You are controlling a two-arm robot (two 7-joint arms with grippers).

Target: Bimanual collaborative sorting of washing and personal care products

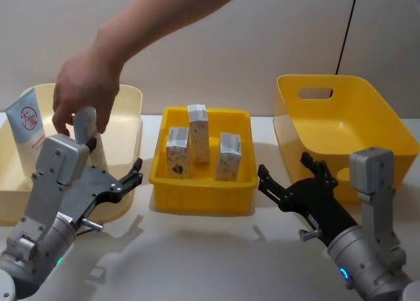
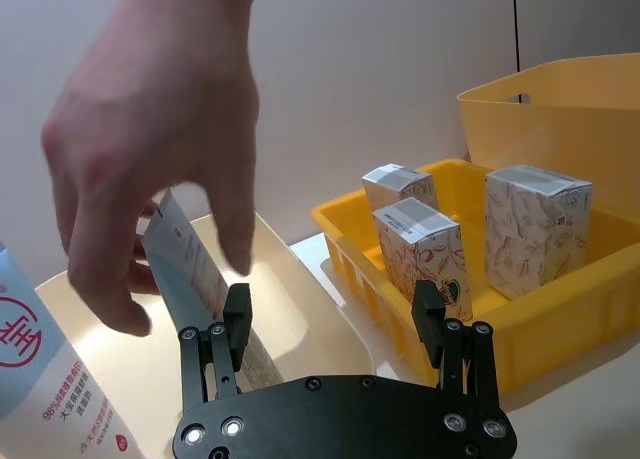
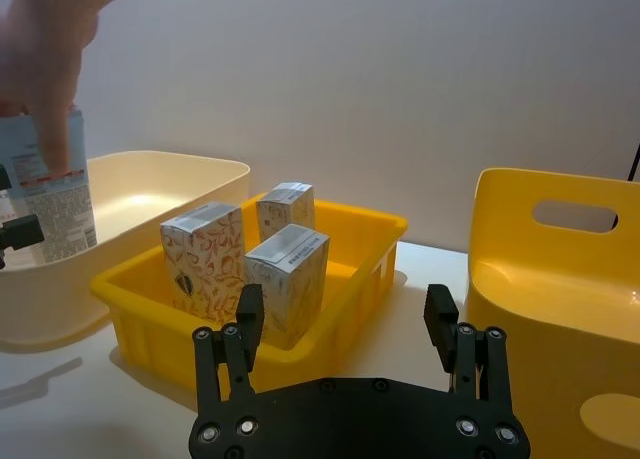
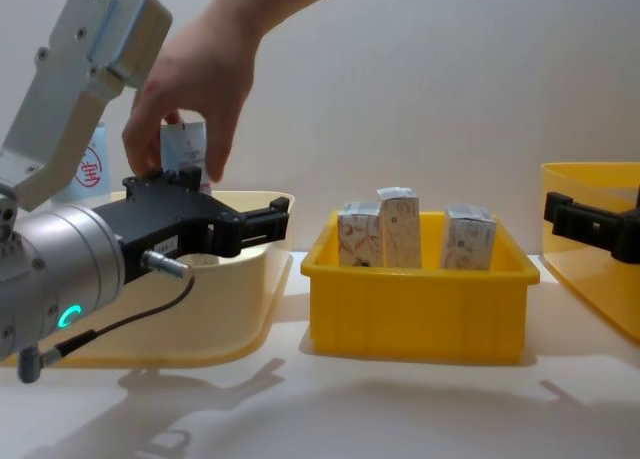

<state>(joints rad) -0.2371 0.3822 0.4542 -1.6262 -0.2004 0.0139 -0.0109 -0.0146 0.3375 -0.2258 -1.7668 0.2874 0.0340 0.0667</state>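
Observation:
A person's hand holds a pale tube with fine print upright in the cream bin; the tube also appears in the left wrist view. A second pale-blue tube with a red mark leans in the same bin. Three small white cartons stand in the yellow tray. My left gripper is open and empty at the cream bin's near right corner, just short of the held tube. Right of the tray, my right gripper stands open and empty.
A large yellow bin with a handle slot stands at the right, behind the right gripper. The person's forearm reaches in from the top over the cream bin. White tabletop lies in front of the tray.

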